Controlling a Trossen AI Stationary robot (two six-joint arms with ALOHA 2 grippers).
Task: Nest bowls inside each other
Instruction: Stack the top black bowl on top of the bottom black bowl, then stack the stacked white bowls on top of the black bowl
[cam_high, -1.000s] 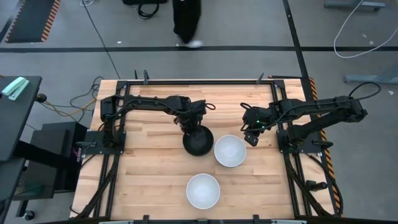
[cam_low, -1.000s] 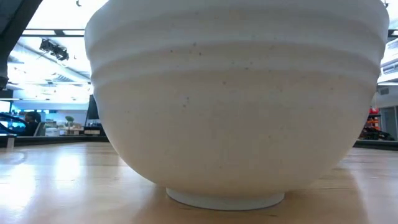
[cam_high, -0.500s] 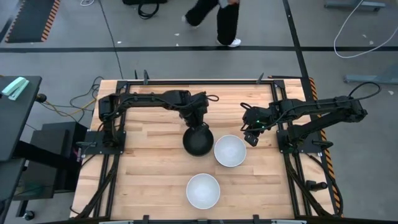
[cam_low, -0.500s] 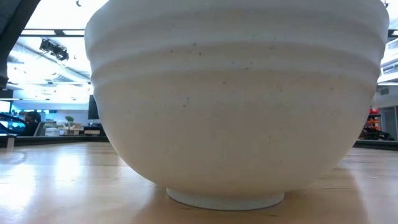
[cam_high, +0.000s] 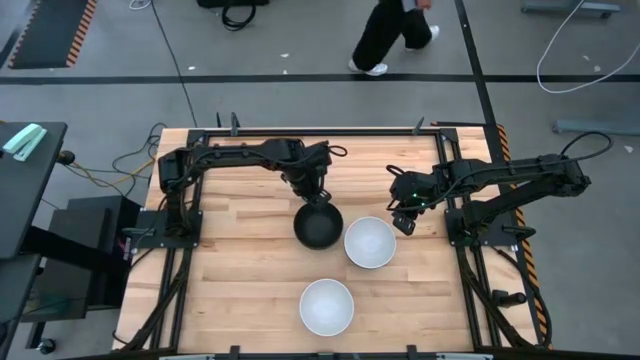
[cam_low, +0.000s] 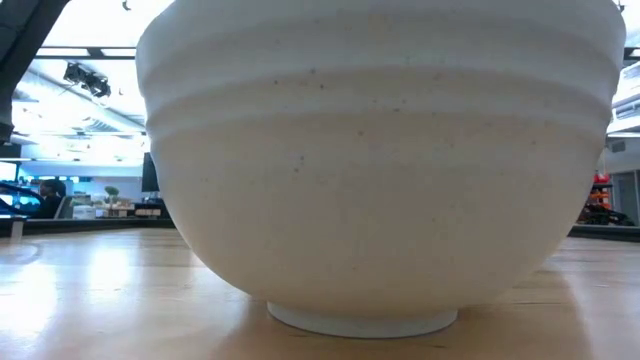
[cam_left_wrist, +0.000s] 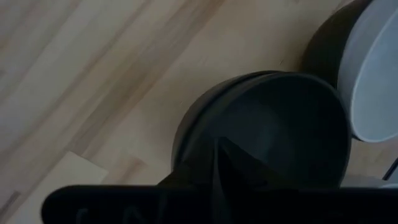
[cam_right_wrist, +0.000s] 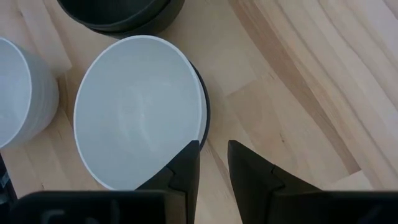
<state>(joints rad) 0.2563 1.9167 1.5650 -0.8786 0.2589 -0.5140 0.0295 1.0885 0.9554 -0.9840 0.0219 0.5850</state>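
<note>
From my remote station I see the wooden surface (cam_high: 240, 290) from above with three bowl positions. A black bowl stack (cam_high: 318, 227) sits near the centre; in the left wrist view its doubled rims (cam_left_wrist: 273, 134) show one black bowl nested in another. Touching or just beside it on the right stands a white bowl (cam_high: 369, 242); the right wrist view shows this white bowl (cam_right_wrist: 140, 109) seated inside a dark bowl whose rim (cam_right_wrist: 204, 106) shows along one side. A second white bowl (cam_high: 326, 306) stands alone nearer the front edge, well apart, and fills the low view (cam_low: 380, 170).

The left gripper (cam_high: 314, 194) hangs just behind the black stack; its fingers are almost shut. The right gripper (cam_high: 405, 219) hovers just beside the nested white bowl, fingers (cam_right_wrist: 255, 174) slightly spread with a narrow gap and nothing between them.

A person (cam_high: 385, 35) walks on the floor beyond the surface.
</note>
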